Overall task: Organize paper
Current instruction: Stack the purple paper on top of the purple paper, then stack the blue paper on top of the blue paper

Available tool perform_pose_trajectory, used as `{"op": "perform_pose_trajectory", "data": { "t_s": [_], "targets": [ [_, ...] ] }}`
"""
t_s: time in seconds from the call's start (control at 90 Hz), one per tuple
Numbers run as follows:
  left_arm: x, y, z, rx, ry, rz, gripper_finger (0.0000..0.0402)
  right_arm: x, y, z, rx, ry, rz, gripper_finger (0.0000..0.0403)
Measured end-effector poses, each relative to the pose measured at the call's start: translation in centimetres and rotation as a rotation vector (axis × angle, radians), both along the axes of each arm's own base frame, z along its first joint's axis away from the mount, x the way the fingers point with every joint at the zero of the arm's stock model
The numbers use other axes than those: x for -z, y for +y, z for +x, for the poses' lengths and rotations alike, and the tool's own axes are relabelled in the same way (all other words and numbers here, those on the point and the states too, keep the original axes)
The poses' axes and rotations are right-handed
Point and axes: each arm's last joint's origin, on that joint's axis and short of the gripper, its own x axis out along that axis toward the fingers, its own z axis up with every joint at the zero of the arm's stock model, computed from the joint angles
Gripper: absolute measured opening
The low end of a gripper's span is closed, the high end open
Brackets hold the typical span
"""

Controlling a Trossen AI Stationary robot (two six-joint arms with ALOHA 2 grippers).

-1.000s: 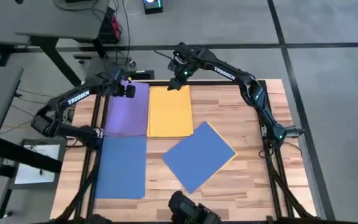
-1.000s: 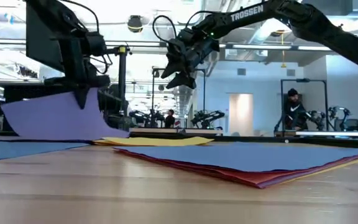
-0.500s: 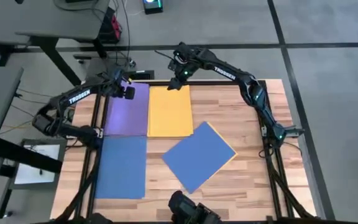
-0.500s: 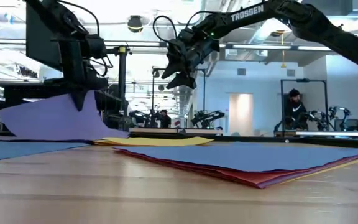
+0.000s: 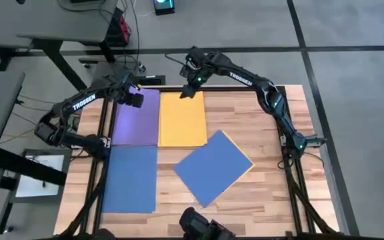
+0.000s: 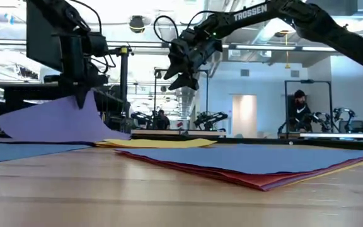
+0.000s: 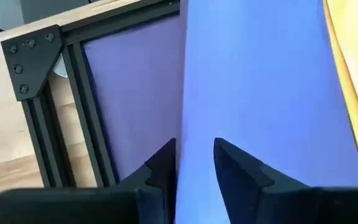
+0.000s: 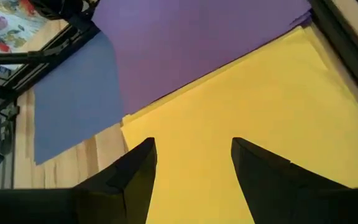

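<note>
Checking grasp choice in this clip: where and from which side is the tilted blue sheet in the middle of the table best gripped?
Probably its right corner. The tilted blue sheet lies flat on a small stack, and in the low view that corner sits slightly raised off the table. Come in low from the right with the right gripper, now open above the yellow sheet.

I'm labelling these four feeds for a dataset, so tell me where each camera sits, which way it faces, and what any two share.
High view: overhead, straight down on the table; both arms show.
Low view: table-top height, level into the room; left gripper lifts the purple sheet, right gripper hangs open.
Left wrist view: along its own fingers, pinching the purple sheet's edge.
Right wrist view: down past its own fingers at the yellow sheet.
Shared: all four show the purple sheet.
</note>
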Motion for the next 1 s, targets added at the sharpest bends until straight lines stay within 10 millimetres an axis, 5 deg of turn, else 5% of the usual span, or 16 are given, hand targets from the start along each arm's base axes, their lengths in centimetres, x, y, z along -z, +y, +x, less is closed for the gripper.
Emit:
{"op": "perform_pose_trajectory", "data": {
  "t_s": [0.689,0.867,1.0],
  "targets": [
    [-5.6,-1.0,0.0,0.066,0.057,-0.046,0.0084,-0.6,-0.4,-0.5,0.01,-0.013,-0.007,0.0198],
    [-8.2,-1.7,-0.3,0.118,0.072,-0.001,0.0081,-3.2,-0.2,-1.9,0.024,-0.046,-0.03,0.0198],
    [-10.0,-2.9,-0.6,0.188,0.054,0.062,0.008,-7.2,1.2,-3.6,0.017,-0.109,-0.075,0.0198]
  ]
}}
